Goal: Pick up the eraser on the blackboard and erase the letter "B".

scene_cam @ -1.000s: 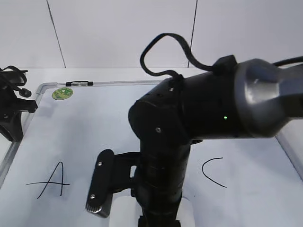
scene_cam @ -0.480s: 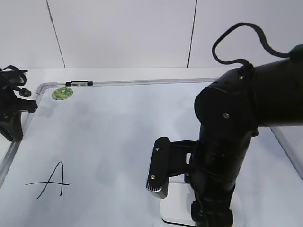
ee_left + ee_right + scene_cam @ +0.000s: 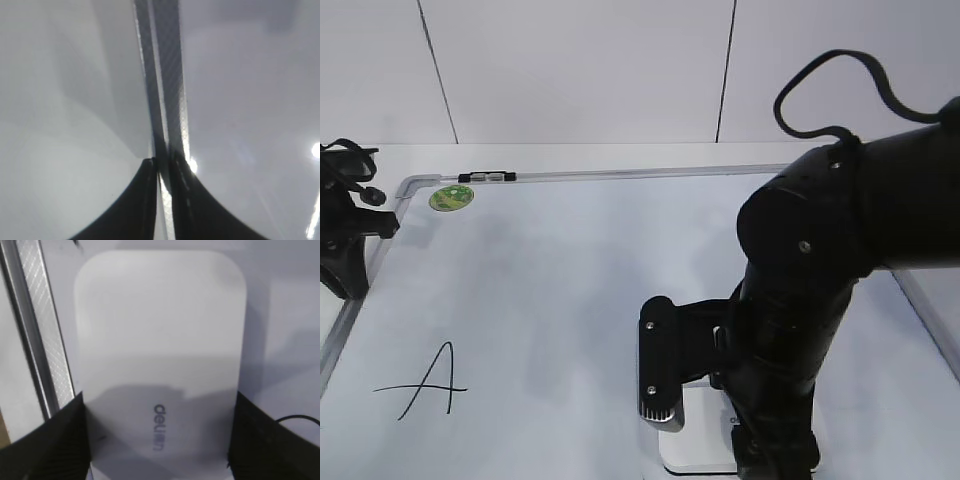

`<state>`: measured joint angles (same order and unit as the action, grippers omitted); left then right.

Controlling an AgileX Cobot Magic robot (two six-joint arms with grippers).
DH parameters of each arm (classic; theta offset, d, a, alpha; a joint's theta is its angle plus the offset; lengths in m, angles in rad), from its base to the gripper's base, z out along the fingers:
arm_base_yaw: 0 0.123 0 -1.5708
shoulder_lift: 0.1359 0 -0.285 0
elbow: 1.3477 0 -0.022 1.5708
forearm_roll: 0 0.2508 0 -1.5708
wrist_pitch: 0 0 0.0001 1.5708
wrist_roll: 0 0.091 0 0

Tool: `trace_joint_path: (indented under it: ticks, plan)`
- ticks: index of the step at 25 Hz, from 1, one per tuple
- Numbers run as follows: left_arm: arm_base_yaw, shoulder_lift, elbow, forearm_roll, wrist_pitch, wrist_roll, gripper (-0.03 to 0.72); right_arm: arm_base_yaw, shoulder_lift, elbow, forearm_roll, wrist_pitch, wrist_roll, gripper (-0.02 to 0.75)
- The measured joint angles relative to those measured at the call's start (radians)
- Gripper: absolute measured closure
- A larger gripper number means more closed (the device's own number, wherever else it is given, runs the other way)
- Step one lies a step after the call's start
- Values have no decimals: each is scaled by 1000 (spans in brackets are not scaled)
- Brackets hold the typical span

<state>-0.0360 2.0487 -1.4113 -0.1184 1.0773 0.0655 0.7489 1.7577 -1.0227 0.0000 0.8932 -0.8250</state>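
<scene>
The white eraser (image 3: 160, 355) lies flat on the blackboard (image 3: 570, 260) between my right gripper's (image 3: 160, 407) two dark fingers, which press its sides. In the exterior view the eraser (image 3: 692, 452) shows under my right arm (image 3: 800, 300) at the board's lower right. No letter "B" shows anywhere; the board's middle is plain white. The letter "A" (image 3: 425, 385) is at the lower left. My left gripper (image 3: 345, 250) is shut and empty at the board's left edge; its wrist view shows the tips (image 3: 162, 162) over the grey frame (image 3: 170, 75).
A round green sticker (image 3: 451, 197) and a small marker clip (image 3: 487, 177) sit at the board's top left. The grey frame (image 3: 40, 315) runs just left of the eraser in the right wrist view. A thin black stroke (image 3: 295, 419) shows at lower right there.
My right arm has moved from the board's middle to the right with the eraser, now hiding the "C". The middle it left shows no marks. The left arm has not moved.
</scene>
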Motion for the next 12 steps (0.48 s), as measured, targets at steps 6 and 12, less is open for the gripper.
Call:
trace_joint_path:
  ticks: [6, 12]
  plan:
    - [0, 0, 0, 0, 0, 0, 634, 54, 4, 1, -18, -39, -41, 176]
    - [0, 0, 0, 0, 0, 2, 633, 157, 46, -42, 7, -63, -46, 176]
